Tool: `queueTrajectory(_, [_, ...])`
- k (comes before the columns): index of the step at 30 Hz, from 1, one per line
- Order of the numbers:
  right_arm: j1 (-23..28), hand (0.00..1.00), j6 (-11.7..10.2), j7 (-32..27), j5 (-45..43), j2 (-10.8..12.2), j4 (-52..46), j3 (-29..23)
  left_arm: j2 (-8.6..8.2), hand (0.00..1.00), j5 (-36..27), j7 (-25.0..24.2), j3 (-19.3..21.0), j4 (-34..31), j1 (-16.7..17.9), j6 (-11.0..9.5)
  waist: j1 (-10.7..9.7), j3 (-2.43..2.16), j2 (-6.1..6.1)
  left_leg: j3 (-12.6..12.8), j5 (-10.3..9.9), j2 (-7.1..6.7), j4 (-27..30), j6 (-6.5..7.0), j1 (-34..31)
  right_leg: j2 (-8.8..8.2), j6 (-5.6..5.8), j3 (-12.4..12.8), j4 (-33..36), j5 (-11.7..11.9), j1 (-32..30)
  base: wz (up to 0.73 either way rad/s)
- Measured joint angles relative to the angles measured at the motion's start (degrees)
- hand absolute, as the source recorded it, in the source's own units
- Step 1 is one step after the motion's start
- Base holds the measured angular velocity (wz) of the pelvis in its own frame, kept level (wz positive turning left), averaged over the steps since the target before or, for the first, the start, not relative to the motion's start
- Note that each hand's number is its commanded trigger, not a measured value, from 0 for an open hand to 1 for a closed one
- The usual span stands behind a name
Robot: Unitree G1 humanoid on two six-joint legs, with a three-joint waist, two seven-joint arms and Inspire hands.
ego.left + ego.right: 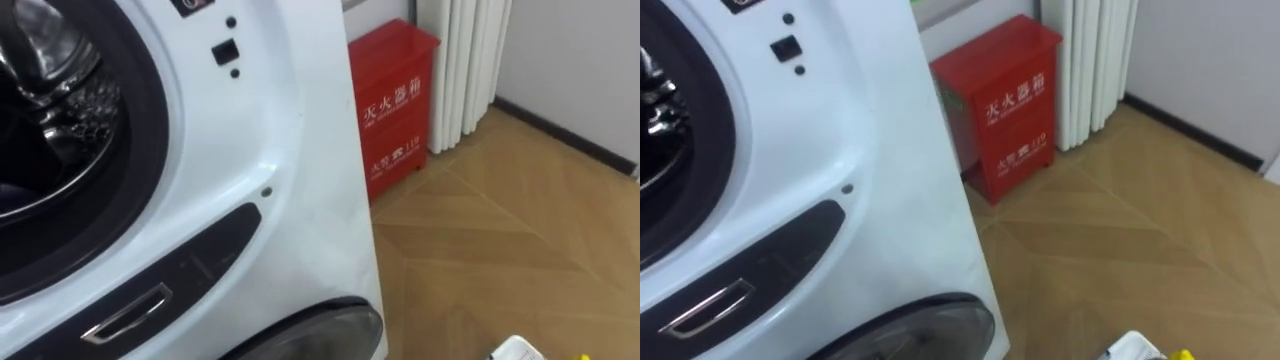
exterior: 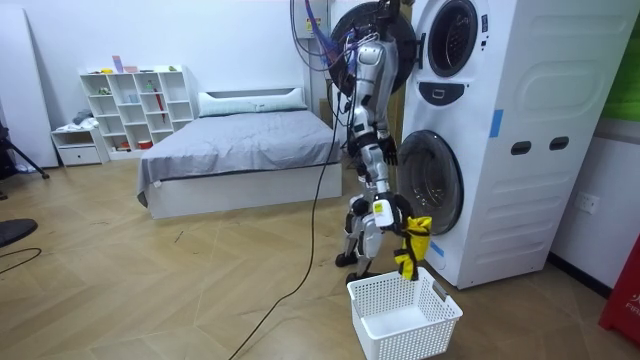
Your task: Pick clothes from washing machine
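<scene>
In the room view I stand close in front of two stacked white washing machines [image 2: 500, 140], facing them. My right hand [image 2: 401, 226] hangs low and is shut on a yellow cloth [image 2: 414, 250], which dangles just above a white mesh basket [image 2: 405, 312] on the floor. My left hand [image 2: 389, 153] is at waist height near the lower machine's round door [image 2: 432, 182]. The upper machine's drum opening [image 1: 50, 130] is dark, with its metal drum showing. A corner of the basket [image 1: 515, 349] and a bit of yellow cloth [image 1: 1181, 355] sit at the bottom edge.
A red cabinet [image 1: 392, 100] stands against the wall to the right of the machines, beside a white ribbed panel [image 1: 466, 70]. A bed [image 2: 240, 150] and a white shelf unit [image 2: 135, 105] stand behind me. The floor [image 1: 500, 240] is wood.
</scene>
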Motion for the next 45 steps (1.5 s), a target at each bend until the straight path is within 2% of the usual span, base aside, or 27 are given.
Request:
queueTrajectory(1, [0.04,1.0,-0.47,-0.63,0.01,0.0,0.07,0.0,0.03,0.0,0.0,0.03,0.01,-0.32,0.04,-0.14,0.06,0.07,0.03,0.09,0.03,-0.1,-0.07,0.05,-0.41,-0.02,0.07,0.09,0.54,-0.04,-0.76,-0.04])
queueTrajectory(2, [0.06,0.88,-0.7,-0.94,0.01,-0.01,0.11,-0.01,0.02,0.0,-0.01,0.05,0.0,-0.41,0.03,-0.23,0.03,0.06,0.05,0.12,0.05,-0.15,-0.08,0.08,-0.55,-0.06,0.12,0.09,0.69,-0.08,-0.98,-0.04])
queueTrajectory(3, [0.07,0.63,-1.16,-1.58,0.01,-0.02,0.38,-0.02,0.01,0.0,-0.03,0.08,0.0,-0.68,-0.05,-0.41,-0.05,0.08,0.05,0.14,0.11,-0.23,-0.14,0.17,-0.74,-0.11,0.15,0.09,0.84,-0.12,-1.23,0.0])
queueTrajectory(5, [0.03,0.0,-1.79,-2.2,-0.04,-0.06,0.77,-0.04,0.01,0.0,-0.07,0.33,0.0,-1.32,-0.07,-0.92,-0.07,0.2,-0.12,0.19,0.15,-0.48,-0.19,0.21,-0.88,-0.2,0.2,0.31,1.64,-0.49,-1.74,0.0])
queueTrajectory(9, [-0.39,0.0,-2.81,-3.86,0.38,-0.36,0.88,-0.05,-0.33,0.0,-1.74,1.47,-0.24,-1.31,-0.57,-2.02,-0.37,0.48,-0.48,0.18,0.28,-1.17,-0.29,0.35,-1.19,-0.6,0.41,0.93,3.64,-1.52,-2.98,0.0])
queueTrajectory(13, [-1.57,0.0,-4.08,-6.04,2.29,-0.45,0.88,-0.06,-1.04,0.0,-3.4,2.96,-1.6,-1.01,-1.16,-2.22,-0.42,0.68,-0.79,0.2,0.46,-1.99,-0.26,0.63,-2.35,-1.11,0.7,1.27,5.73,-2.32,-4.86,0.0])
queueTrajectory(19, [-2.56,0.0,-5.85,-7.08,3.27,-0.56,0.95,-0.02,-1.6,0.0,-3.41,4.1,-3.58,-0.93,-1.13,-2.54,-0.37,0.69,-0.83,0.15,0.53,-2.04,-0.21,0.76,-3.13,-1.11,0.78,1.45,5.74,-2.35,-5.61,-0.01])
queueTrajectory(27, [-1.99,0.0,-6.53,-7.07,4.17,-0.56,0.89,0.14,-1.92,0.0,-3.45,4.13,-4.59,-1.15,-1.14,-3.32,-0.33,0.69,-0.83,0.08,0.53,-2.01,-0.25,0.75,-3.13,-1.13,0.77,1.39,5.57,-2.36,-5.57,0.0])
queueTrajectory(39, [1.79,0.0,-7.31,-7.84,4.1,-0.71,1.02,0.12,-1.91,0.0,-3.43,4.11,-4.55,-1.23,-0.63,-4.12,-0.31,0.64,-1.03,-0.84,0.54,-1.81,-0.23,0.75,-2.53,-1.42,0.65,-0.11,4.6,-2.27,-4.1,0.04])
queueTrajectory(42, [2.82,0.0,-7.35,-7.35,3.88,-0.62,3.26,-0.34,-1.91,0.0,-3.37,3.94,-3.18,-1.46,0.21,-4.25,-0.27,0.46,-1.57,-1.91,0.54,-1.83,-0.2,0.75,-1.8,-1.75,0.56,-0.97,4.5,-2.33,-3.01,0.18])
queueTrajectory(45, [3.64,0.0,-7.27,-6.1,4.53,-0.61,4.88,-0.46,-1.72,0.0,-3.35,3.7,-2.23,-1.53,1.1,-4.06,-0.22,0.56,-2.42,-3.18,0.54,-1.96,-0.05,0.75,-0.93,-2.27,0.41,-2.44,4.36,-2.81,-1.6,0.23])
